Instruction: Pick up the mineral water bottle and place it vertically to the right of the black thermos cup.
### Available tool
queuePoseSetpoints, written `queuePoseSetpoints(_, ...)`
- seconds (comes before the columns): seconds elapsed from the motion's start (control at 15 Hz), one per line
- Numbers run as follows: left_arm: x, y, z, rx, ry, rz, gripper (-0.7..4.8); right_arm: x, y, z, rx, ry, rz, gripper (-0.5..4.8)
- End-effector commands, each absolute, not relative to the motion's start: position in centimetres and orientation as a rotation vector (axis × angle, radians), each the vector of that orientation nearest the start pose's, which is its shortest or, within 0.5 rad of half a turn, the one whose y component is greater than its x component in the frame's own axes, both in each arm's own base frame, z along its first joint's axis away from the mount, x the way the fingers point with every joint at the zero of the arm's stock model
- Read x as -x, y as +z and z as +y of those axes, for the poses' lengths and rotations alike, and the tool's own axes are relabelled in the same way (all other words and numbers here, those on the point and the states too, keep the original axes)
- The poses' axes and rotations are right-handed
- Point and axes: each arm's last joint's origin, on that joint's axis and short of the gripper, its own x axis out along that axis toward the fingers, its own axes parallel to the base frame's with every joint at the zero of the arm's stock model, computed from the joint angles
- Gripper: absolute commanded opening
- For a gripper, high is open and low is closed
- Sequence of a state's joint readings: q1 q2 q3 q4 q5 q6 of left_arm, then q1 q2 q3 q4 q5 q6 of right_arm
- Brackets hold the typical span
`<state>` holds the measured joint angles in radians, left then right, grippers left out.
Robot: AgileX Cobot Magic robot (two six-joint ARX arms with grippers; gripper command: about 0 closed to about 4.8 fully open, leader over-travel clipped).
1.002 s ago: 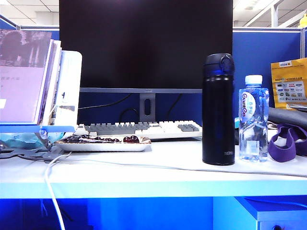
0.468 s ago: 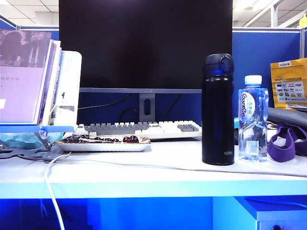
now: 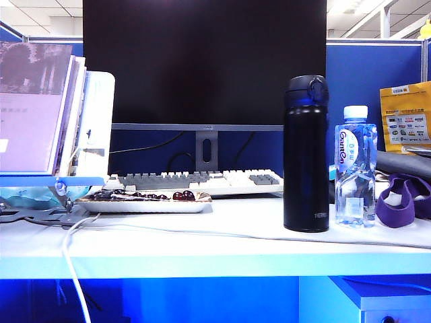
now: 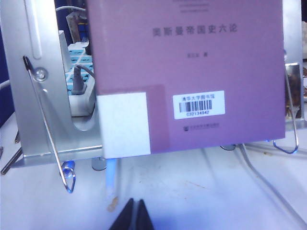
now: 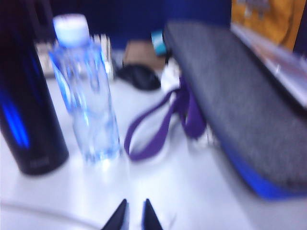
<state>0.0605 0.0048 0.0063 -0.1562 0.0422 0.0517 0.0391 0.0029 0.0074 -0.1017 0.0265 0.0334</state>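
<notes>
The mineral water bottle, clear with a white cap and a blue-and-white label, stands upright on the white desk just right of the black thermos cup. In the right wrist view the bottle and the thermos stand a little way ahead of my right gripper. Its dark fingertips are nearly together, with only a thin gap and nothing between them. My left gripper is shut and empty, low over the desk in front of a purple book. Neither gripper shows in the exterior view.
A metal book stand holds the purple book at the left. A monitor, a keyboard and a tray sit behind. A purple strap and a grey padded case lie right of the bottle. A white cable crosses the desk.
</notes>
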Motion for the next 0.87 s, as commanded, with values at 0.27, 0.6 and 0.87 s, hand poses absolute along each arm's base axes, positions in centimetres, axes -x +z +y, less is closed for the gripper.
queuePoseSetpoints(0.27,-9.6,14.9,0.5,-0.042,0.012,0.164,-0.03,-9.7,15.7,0.3,-0.022,0.01,0.082,0.53)
queuePoseSetpoints(0.6,-9.6,14.9,0.5,-0.042,0.012,0.164,-0.03,-9.6,14.9,0.3,-0.017,0.013,0.172,0.53)
queuePoseSetpoints(0.87,-9.6,14.9,0.5,-0.042,0.012,0.164,-0.03,-9.6,14.9,0.3,-0.017,0.014,0.172,0.53)
